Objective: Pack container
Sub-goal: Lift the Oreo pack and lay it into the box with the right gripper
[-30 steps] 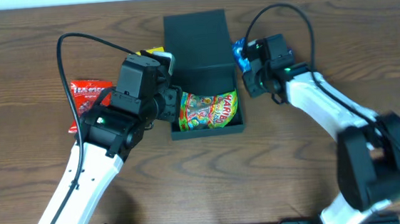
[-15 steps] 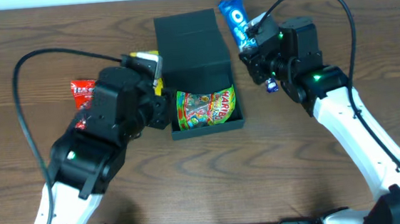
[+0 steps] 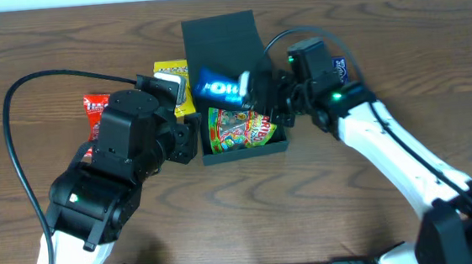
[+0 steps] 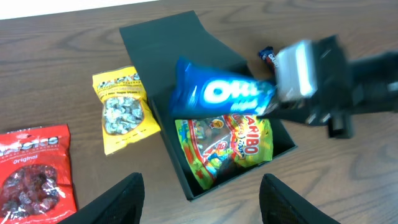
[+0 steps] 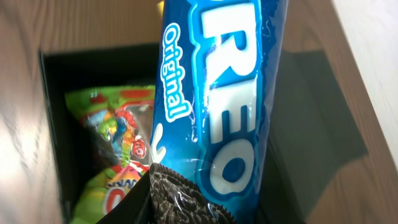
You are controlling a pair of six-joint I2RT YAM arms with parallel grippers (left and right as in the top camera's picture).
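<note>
Container of dark teal-green matte cardboard (image 3: 225,44), roughly square with a hinged flap lid, sits near the middle of the brown wooden table (image 3: 396,18). Its lid is open, tipped back toward the far edge, so the box part lies open to the overhead camera. On its floor lies a glossy green and yellow gummy-sweet packet (image 3: 240,133), which covers most of the bottom.

The right arm (image 3: 389,149) extends from the right side. The right jaws are clamped on one end of a long blue glossy biscuit packet with white lettering (image 3: 216,89). That biscuit packet is in the air over the hinge side of the open box, roughly level, with its free end pointing to the left. In the left wrist view the biscuit packet (image 4: 217,93) overlaps the top of the gummy-sweet packet (image 4: 227,146); whether they touch cannot be told. In the right wrist view the biscuit packet (image 5: 217,93) fills the middle, with the container's dark inside wall (image 5: 311,106) beyond it.

The left arm (image 3: 128,149) hovers just left of the container. The left jaws are spread wide and hold nothing, and their dark fingers (image 4: 124,199) show at the bottom of the left wrist view. A yellow snack packet (image 3: 171,74) lies just beside the lid. A red snack packet (image 3: 95,113) lies farther left, partly under the arm. A small dark blue packet (image 4: 268,57) lies on the table right of the container.
</note>
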